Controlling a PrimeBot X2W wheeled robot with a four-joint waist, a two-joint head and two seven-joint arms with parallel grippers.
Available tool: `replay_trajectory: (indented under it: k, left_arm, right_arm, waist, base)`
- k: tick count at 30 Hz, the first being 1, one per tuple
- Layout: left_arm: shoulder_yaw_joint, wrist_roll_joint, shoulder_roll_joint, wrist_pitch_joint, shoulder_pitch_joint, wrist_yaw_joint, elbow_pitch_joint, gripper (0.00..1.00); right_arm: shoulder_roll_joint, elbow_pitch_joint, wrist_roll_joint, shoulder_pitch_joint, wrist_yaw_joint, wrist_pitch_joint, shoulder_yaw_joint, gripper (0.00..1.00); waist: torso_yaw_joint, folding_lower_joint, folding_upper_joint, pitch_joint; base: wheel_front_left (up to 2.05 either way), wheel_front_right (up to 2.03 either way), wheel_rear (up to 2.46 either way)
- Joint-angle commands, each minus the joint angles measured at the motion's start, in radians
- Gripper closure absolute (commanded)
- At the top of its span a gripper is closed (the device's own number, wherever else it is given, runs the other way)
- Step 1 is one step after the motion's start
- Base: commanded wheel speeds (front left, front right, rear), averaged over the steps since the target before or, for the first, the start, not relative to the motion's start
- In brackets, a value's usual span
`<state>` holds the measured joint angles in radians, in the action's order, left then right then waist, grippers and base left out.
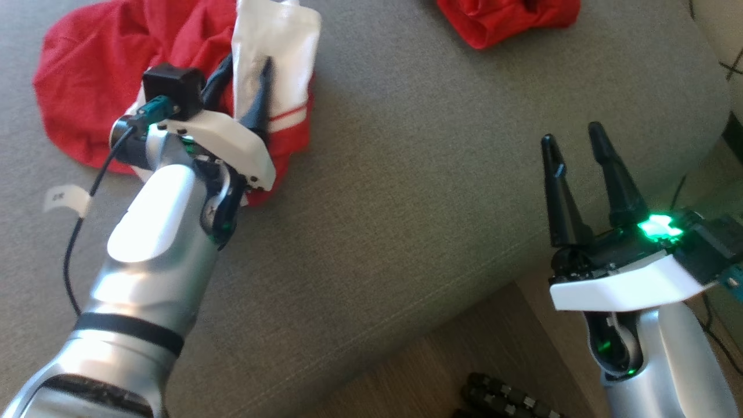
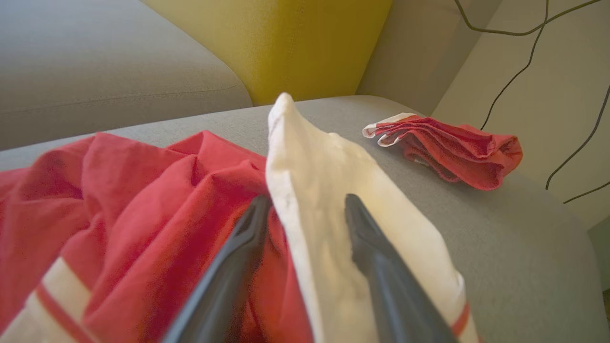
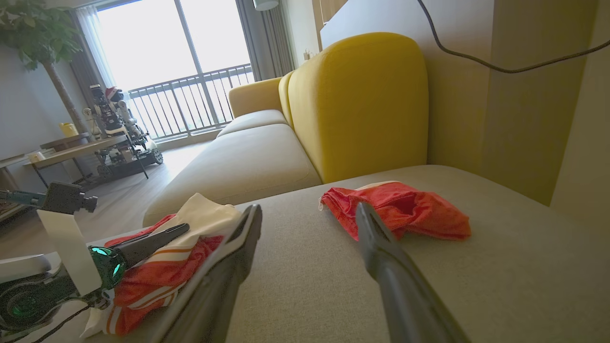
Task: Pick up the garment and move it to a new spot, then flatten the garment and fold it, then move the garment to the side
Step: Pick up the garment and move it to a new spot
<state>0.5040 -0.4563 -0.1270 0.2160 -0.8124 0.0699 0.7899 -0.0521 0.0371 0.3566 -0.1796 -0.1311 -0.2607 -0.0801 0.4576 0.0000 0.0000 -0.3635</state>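
The garment [image 1: 87,75], red with a white panel and red-and-white stripes, lies crumpled at the far left of the grey sofa cushion [image 1: 406,174]. A white flap [image 2: 310,157] of it stands upright. My left gripper [image 1: 248,64] is open, with one dark finger on each side of that flap [image 2: 307,200]. The right wrist view shows the garment [image 3: 162,276] beneath one of the left gripper's fingers [image 3: 157,238]. My right gripper [image 1: 571,133] hangs open and holds nothing at the cushion's front right edge, well away from the garment. Its fingers frame bare cushion [image 3: 310,208].
A second red garment [image 1: 505,17] lies bunched at the cushion's far right [image 3: 400,209]. A yellow backrest [image 3: 362,100] rises behind the cushion. Wooden floor with a black ribbed object [image 1: 511,395] lies below the front edge. A white label [image 1: 67,200] hangs on the left arm's cable.
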Motion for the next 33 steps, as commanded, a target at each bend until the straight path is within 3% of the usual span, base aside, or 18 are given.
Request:
replay_trajectory:
  k: [1,7,10,11,24,33]
  left_arm:
    - [-0.024,0.004,0.004,0.022,-0.065,-0.001,-0.014,0.00]
    - [-0.064,-0.047,0.045,0.042,-0.070,0.010,-0.016,0.00]
    - [-0.093,-0.050,0.055,0.045,-0.038,0.005,-0.092,0.00]
    - [-0.115,-0.042,0.059,0.045,0.014,-0.001,-0.167,0.00]
    - [-0.238,0.064,0.064,0.046,0.453,-0.086,-0.508,0.00]
    - [-0.330,0.204,0.073,0.046,0.746,-0.145,-0.760,0.00]
  right_arm:
    - [0.002,0.036,0.005,-0.022,0.000,-0.001,-0.032,0.00]
    - [0.002,0.037,-0.015,-0.017,0.000,-0.001,-0.043,0.00]
    - [0.002,0.031,-0.039,-0.007,0.000,-0.001,-0.043,0.00]
    - [0.002,0.023,-0.049,0.001,0.000,-0.001,-0.042,0.00]
    - [0.002,-0.058,-0.114,0.053,0.000,-0.001,-0.052,0.00]
    - [0.002,-0.083,-0.166,0.127,0.000,-0.001,0.004,0.00]
  waist:
    - [0.011,0.0000,0.0000,-0.017]
    - [-0.040,0.0000,0.0000,0.023]
    - [-0.090,0.0000,0.0000,0.062]
    - [-0.131,0.0000,0.0000,0.089]
    - [-0.377,0.0000,0.0000,0.246]
    - [-0.483,0.0000,0.0000,0.341]
  base:
    - [0.00,0.00,0.00]
    - [0.00,0.00,0.00]
    - [0.00,0.00,0.00]
    - [0.00,0.00,0.00]
    - [0.00,0.00,0.00]
    - [0.00,0.00,0.00]
